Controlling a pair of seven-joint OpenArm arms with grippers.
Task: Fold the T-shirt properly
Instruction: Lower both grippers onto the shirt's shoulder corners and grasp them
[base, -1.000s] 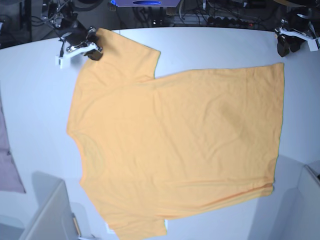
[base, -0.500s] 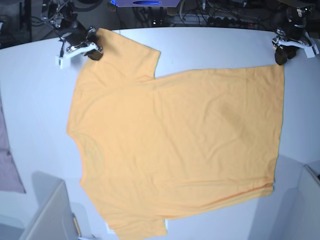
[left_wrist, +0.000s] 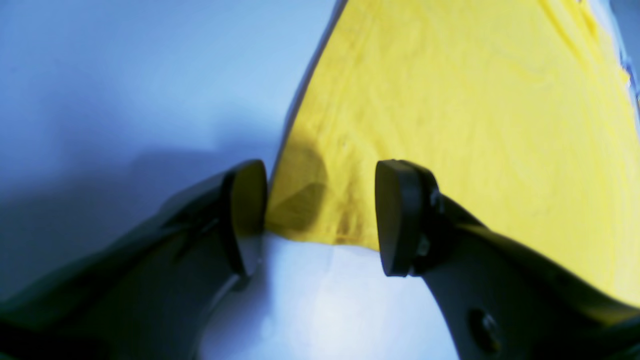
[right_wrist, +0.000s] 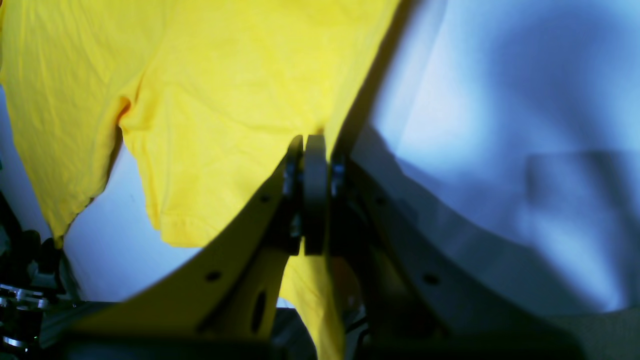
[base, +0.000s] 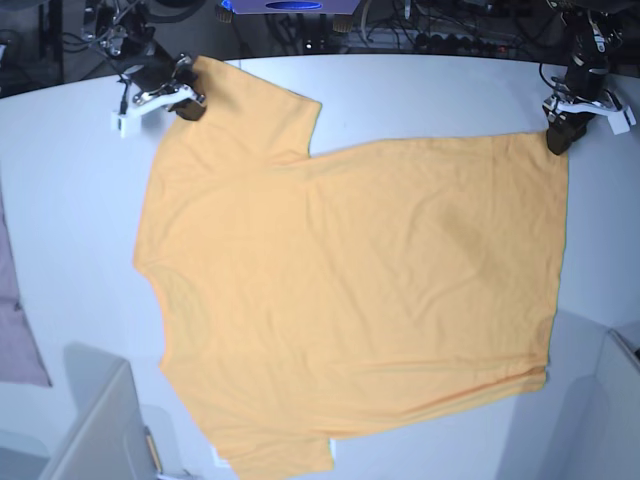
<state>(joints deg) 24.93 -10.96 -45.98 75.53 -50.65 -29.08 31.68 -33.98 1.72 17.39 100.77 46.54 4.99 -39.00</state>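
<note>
The right gripper is pinching the T-shirt with jaws pressed together on the sleeve edge, at the table's far corner. The left gripper is standing with jaws apart, straddling the shirt's hem corner, pads hovering well above the table. The shirt is lying spread flat across the table, and a pinkish cloth is sitting at the table's edge.

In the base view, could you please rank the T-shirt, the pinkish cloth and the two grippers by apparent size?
1. T-shirt, by far the largest.
2. Pinkish cloth, cut off by the frame.
3. Right gripper and left gripper: alike, unranked.
</note>
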